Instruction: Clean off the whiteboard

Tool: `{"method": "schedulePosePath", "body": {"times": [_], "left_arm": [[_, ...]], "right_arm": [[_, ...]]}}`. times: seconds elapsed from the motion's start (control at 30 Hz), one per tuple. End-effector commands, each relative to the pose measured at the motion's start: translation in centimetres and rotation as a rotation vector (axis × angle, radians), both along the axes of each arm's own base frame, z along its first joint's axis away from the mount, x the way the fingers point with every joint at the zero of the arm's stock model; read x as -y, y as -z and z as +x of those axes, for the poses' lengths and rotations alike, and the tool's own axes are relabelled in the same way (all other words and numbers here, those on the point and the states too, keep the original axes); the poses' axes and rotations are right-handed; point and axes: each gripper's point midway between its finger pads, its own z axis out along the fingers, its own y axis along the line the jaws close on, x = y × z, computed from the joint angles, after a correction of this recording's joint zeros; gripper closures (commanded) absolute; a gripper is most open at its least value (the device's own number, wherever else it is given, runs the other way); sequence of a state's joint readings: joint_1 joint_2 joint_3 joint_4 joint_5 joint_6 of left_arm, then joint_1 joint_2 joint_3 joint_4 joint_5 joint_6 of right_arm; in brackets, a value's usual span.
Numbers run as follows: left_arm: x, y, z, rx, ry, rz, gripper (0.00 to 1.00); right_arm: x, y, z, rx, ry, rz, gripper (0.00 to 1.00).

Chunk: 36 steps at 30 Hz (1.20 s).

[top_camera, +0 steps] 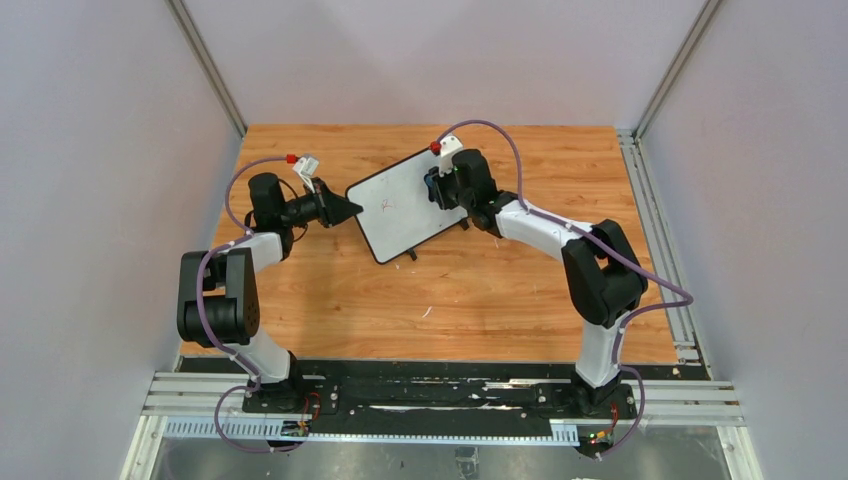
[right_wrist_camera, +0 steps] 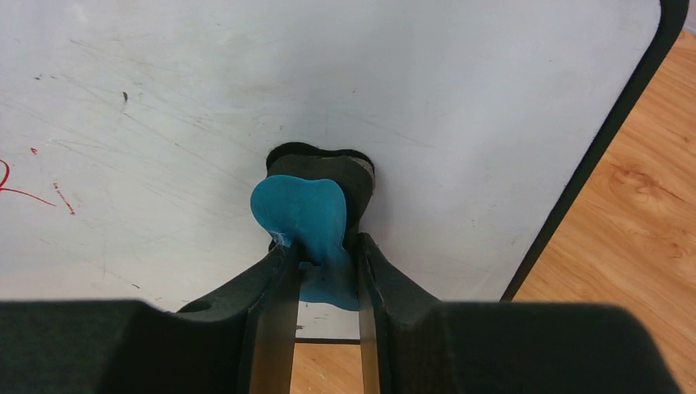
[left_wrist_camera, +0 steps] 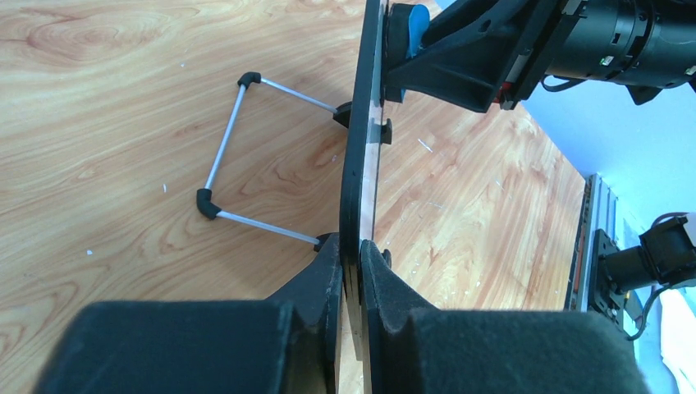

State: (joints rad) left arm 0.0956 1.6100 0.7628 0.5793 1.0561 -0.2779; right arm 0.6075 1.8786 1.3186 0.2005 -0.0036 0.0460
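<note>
Looking at the whiteboard (top_camera: 400, 205) first: it's standing toward the far middle of the table (top_camera: 450, 300), turned so its long edges run diagonally in the overhead view, and it sits right between my two grippers. From the left wrist cam I see it edge-on. It's propped up on a folding wire stand (left_wrist_camera: 222, 156) that's hinged to its back and rests on the wood.

The white face looks mostly clean. There's a small red scribble (right_wrist_camera: 16, 185) toward the end away from the right arm, plus a few faint dark specks and scuffs.

The left gripper (left_wrist_camera: 351, 250) is clamped right down on the board's black frame, one finger on each side of the edge, at the end nearest the left arm. No gap between the pads and the frame that I can make out, so it has a firm pinch on the board.

The right gripper (right_wrist_camera: 322, 246) is at the opposite end, facing the white surface. Its jaws are closed partway around the eraser (right_wrist_camera: 299, 209), with the blue part squeezed between the fingers and the black pad turned to the board. From both wrist cams the pad looks like it's touching the face, on the half near the rounded corner, well apart from the red scribble.

So the board is held at one end and has the eraser against it at the other. The wooden tabletop around it has just a few pale flecks on it.
</note>
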Motion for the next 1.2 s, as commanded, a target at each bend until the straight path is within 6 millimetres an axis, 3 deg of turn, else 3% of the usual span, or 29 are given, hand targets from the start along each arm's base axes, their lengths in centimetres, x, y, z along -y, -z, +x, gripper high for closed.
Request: {"method": "schedulePosePath", "body": {"times": [0.0,0.2,0.4,0.67,0.8,0.87,1.17], "left_arm": [[-0.3,0.9,0.6,0.018,-0.013,0.036,1.0],[-0.3,0.9,0.6,0.017,-0.013,0.034,1.0],[-0.3,1.0,0.6,0.014,-0.013,0.039,1.0],[-0.3,1.1,0.6,0.013,-0.012,0.039,1.0],[-0.3,1.1,0.6,0.011,-0.011,0.038,1.0],[-0.3,1.1,0.6,0.011,-0.011,0.038,1.0],[-0.2,1.0,0.5,0.01,-0.007,0.036,1.0]], "right_arm": [[0.7,-0.6,0.4,0.004,0.013,-0.004,0.99],[-3.8,-0.9,-0.8,0.002,-0.069,0.004,0.99],[-9.2,-1.9,-3.6,0.023,-0.169,0.008,0.99],[-12.9,-2.1,-6.6,0.009,-0.247,0.042,0.99],[-13.4,-1.9,-7.3,0.01,-0.252,0.041,0.99],[-13.1,-0.5,-6.9,0.0,-0.238,0.01,0.99],[-8.8,0.3,-3.5,0.003,-0.143,-0.038,0.99]]}}
